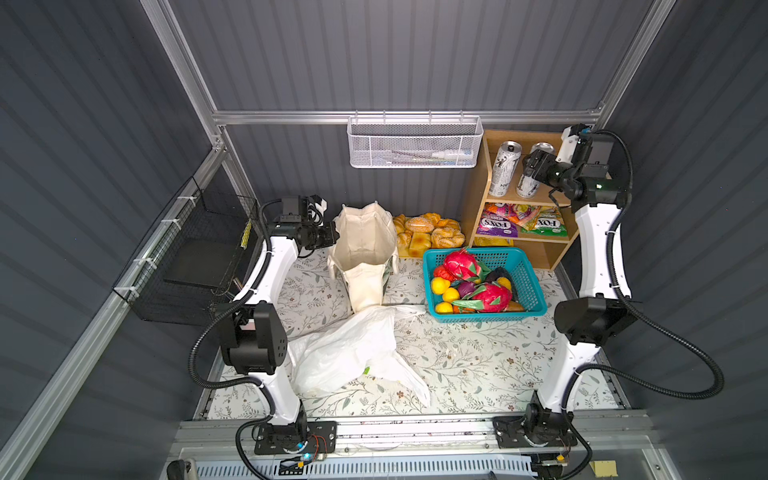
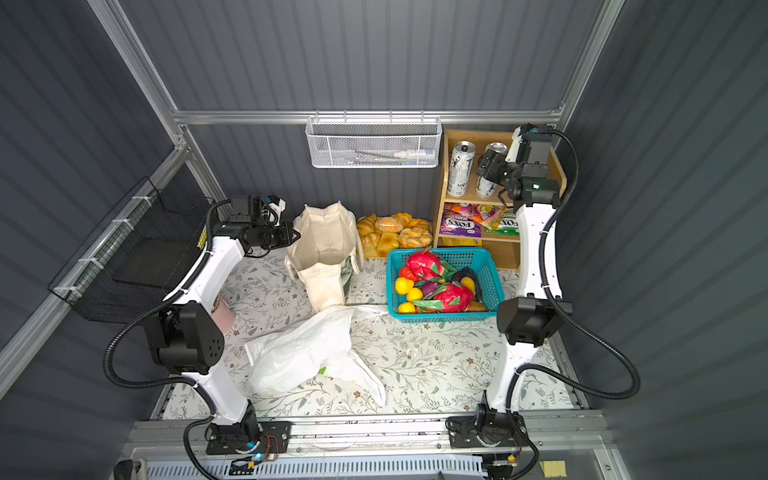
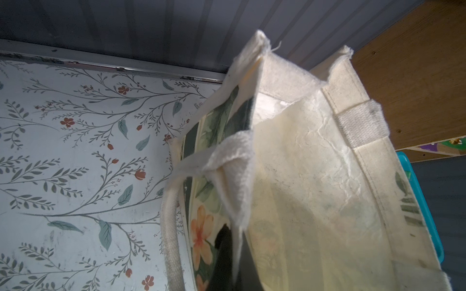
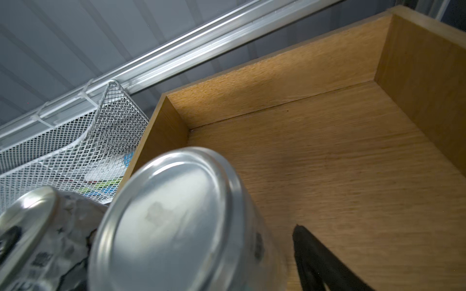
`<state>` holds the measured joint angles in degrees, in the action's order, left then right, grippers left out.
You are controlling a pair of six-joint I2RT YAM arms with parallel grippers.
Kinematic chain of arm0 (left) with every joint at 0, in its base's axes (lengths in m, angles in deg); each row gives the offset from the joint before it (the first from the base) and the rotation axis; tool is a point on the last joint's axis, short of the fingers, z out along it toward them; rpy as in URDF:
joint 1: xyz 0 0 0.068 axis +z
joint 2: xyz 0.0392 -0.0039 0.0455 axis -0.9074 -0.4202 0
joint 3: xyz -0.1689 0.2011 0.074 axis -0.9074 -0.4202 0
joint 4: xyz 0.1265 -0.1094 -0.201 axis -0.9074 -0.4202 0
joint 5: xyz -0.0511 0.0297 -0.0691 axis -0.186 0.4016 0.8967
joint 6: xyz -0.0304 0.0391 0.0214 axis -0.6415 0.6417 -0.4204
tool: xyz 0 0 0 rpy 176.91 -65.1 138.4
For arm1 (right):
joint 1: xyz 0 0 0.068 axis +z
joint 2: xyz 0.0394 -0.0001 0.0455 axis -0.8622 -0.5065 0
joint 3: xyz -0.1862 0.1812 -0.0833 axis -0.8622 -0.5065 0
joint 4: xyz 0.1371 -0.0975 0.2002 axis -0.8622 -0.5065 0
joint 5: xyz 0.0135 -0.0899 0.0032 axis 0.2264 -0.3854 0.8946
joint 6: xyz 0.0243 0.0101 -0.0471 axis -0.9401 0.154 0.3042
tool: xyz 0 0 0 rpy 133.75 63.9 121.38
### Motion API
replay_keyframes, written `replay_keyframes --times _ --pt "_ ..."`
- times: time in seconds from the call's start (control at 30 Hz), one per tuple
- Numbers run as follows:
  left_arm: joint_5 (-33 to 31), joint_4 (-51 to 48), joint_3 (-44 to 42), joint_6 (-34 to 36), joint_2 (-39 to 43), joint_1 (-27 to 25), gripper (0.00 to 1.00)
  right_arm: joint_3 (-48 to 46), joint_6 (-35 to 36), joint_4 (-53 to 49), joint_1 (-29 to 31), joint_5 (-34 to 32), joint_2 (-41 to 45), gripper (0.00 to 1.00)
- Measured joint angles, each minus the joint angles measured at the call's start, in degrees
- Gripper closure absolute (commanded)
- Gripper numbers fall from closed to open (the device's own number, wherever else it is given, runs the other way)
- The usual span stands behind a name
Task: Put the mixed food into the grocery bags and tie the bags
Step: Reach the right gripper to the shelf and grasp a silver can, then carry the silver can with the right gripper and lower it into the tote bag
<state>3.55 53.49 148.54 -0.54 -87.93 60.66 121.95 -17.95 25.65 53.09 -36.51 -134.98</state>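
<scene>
The drink can (image 4: 171, 221) being gone for is the right one of a pair standing on the top board of the wooden shelf unit (image 1: 476, 208) at the back right. Its twin, the other can (image 1: 505, 168), is just beside it. The right gripper (image 1: 528, 165) sits at that can's waist with its jaws wide and straddling it. In the right wrist view the one finger (image 4: 317, 262) I can see stands a little clear of the can's wall, so I'd call the pincer open with nothing gripped yet; the opposite finger is hidden behind the can. To my eye the step is the grab itself. Doing it well means centring the can between the jaws before they close, squeezing the round body rather than the rim, and not letting the hidden finger knock the neighbour over. After that it wants lifting out clear of the shelf's side wall. The cream canvas tote (image 1: 365, 266) stands well off to the left on the floral table (image 1: 478, 365), mouth up. The left gripper (image 2: 296, 235) is pinched tight on the tote's rim on that arm's side, holding it open. The white plastic carrier (image 1: 345, 353) lies crumpled in front, and the FOX'S pouch (image 1: 496, 224) sits on the shelf below the cans.
</scene>
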Motion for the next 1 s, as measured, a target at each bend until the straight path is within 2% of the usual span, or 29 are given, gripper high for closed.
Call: replay_keyframes --times 0.23,0.37,0.57,0.67,0.87,1.0 --pt "0.20 -0.07 0.22 0.00 -0.35 0.00 1.00 0.00 1.22 1.22 0.11 -0.94 -0.07 0.46" --pt "0.24 -0.11 0.44 -0.02 -0.52 0.00 1.00 0.00 1.09 1.33 0.17 -0.98 -0.07 0.55" --pt "0.42 -0.42 1.62 0.00 -1.62 0.00 1.00 -0.39 0.52 0.94 0.20 -1.57 0.74 0.59" --pt "0.44 -1.07 2.32 0.02 -1.92 0.00 1.00 -3.74 -0.50 0.85 0.20 -1.79 3.82 0.61" --pt "0.46 -1.77 2.78 0.07 -1.97 0.00 1.00 -14.45 -2.25 2.64 0.96 -1.77 16.06 0.65" --pt "0.63 -2.34 3.19 0.26 -2.19 0.00 1.00 -20.09 -2.47 5.18 5.70 -2.01 24.79 0.65"
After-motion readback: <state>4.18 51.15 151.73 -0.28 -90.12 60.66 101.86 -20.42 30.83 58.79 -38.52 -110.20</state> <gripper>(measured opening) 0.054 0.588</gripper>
